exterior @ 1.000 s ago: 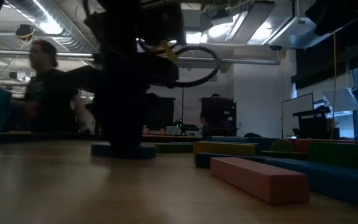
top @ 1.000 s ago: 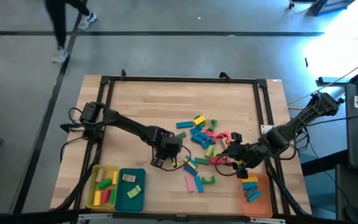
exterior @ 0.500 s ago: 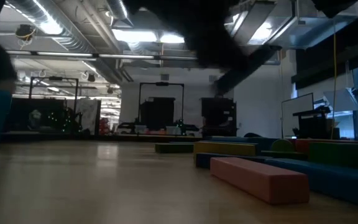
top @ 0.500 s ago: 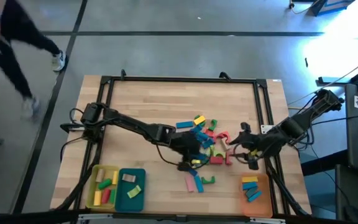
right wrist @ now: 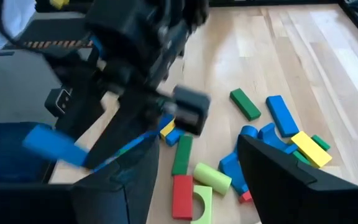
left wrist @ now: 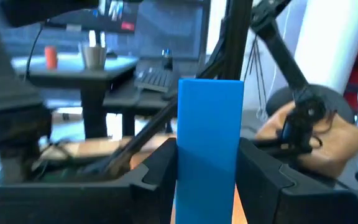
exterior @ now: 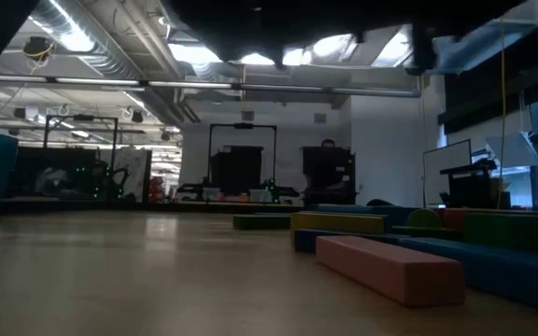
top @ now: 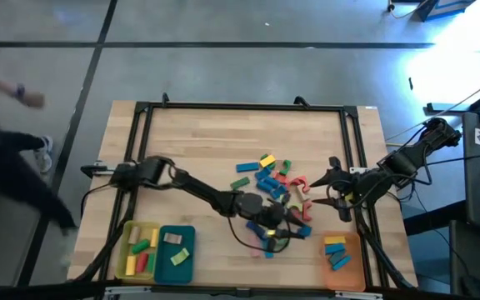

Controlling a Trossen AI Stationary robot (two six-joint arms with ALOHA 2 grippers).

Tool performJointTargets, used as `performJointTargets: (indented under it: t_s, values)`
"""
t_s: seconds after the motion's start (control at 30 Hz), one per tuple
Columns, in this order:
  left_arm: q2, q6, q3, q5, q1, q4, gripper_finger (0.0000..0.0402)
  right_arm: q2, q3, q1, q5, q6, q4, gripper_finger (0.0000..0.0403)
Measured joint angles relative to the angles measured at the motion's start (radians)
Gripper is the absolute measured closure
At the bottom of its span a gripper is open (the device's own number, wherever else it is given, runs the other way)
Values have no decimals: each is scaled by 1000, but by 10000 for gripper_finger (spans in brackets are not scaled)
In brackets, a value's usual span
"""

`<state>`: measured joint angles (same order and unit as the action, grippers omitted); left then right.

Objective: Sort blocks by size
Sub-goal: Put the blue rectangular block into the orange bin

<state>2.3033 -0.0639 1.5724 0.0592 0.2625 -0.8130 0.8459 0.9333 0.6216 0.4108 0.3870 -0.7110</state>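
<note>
- Two grippers work above the blocks (top: 275, 185) scattered mid-table, toward the right.
- Left gripper (left wrist: 207, 186) pinches a blue bar (left wrist: 209, 140) upright, over the pile's near edge.
- Right gripper (top: 333, 188) hangs spread and empty, just right of the pile.

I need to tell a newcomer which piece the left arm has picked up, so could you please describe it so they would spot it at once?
Find the loose pile of blocks on the wooden table; the left gripper is at its near edge. Between its dark fingers stands a long blue block, the only one clamped rather than lying on the wood.
</note>
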Motion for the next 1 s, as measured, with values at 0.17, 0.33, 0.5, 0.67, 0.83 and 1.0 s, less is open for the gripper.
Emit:
performJointTargets:
  t_s: [0.17,0.33,0.5,0.67,0.83,1.0]
  values:
    - [135,46,195,-3,15,4,281,3,0,0,0,-6,6,182]
    - [251,65,376,-3,27,31,278,3,0,0,0,-7,6,182]
    - [354,65,507,-4,29,50,277,3,0,0,0,-8,6,182]
    - [430,97,579,-34,31,47,277,3,0,0,0,-8,6,182]
    - [477,105,612,-55,23,49,277,3,0,0,0,-9,5,182]
    - [474,79,612,-57,15,68,277,3,0,0,-14,23,3,182]
